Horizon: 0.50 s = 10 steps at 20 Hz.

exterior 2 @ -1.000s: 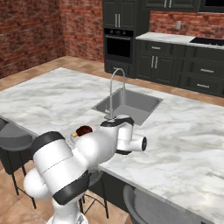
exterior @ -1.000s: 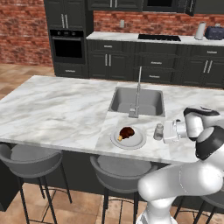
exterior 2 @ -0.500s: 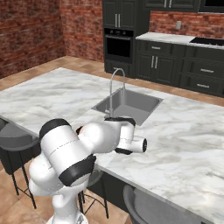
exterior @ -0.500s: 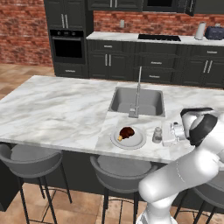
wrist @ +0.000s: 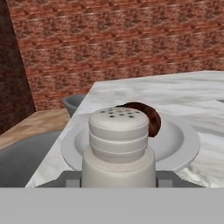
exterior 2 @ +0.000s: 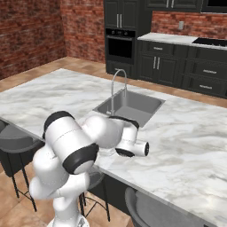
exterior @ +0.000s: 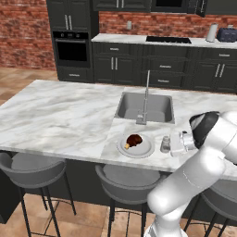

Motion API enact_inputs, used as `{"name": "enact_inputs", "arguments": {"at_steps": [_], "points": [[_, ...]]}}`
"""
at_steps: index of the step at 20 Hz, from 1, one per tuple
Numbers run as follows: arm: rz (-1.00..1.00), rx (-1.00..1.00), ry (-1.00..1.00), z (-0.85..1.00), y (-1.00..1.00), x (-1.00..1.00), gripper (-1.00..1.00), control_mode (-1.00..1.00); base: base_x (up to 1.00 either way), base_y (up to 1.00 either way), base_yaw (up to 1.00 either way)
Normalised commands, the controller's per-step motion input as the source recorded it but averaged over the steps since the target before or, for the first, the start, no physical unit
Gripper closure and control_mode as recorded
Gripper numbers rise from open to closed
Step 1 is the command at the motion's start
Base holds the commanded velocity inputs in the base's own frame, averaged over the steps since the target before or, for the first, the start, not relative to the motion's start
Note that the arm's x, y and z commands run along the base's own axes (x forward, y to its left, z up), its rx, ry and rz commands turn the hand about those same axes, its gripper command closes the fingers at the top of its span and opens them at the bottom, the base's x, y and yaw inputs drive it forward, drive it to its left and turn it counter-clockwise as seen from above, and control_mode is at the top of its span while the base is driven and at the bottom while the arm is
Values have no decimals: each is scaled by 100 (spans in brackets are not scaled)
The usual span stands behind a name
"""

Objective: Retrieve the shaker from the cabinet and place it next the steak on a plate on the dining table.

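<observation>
The small pale shaker (exterior: pixel 165 144) stands upright just right of the round plate (exterior: pixel 140 150), at the near edge of the marbled dining table (exterior: pixel 60 115). Its base is at the table top. On the plate lies the dark brown steak (exterior: pixel 134 140). My gripper (exterior: pixel 168 145) reaches in from the right and is shut on the shaker's lower body. In the hand view the shaker (wrist: pixel 119 144) is up close, a grey finger (wrist: pixel 70 179) against each side, with the plate (wrist: pixel 183 144) and steak (wrist: pixel 148 118) right behind it. Dark cabinets are in view beyond the table.
The steel sink (exterior: pixel 146 107) with its tall faucet (exterior: pixel 146 95) lies just behind the plate. Grey stools (exterior: pixel 125 178) stand along the table's near side. In the right base view my own arm (exterior 2: pixel 102 133) covers the plate area. The far counter holds a black cooktop (exterior: pixel 168 40).
My hand has come down a little with the shaker, lowering it to the table top beside the plate. The arm's elbow has swung. Plate and steak have not moved.
</observation>
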Motion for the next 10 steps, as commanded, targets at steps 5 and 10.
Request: {"name": "enact_inputs", "arguments": {"at_steps": [5, 10], "points": [[0, 0, -5, -9, 0, 23, 100, -100, 0, 0, 0], [0, 0, -2, -23, 0, 18, 100, -100, 0, 0, 0]]}}
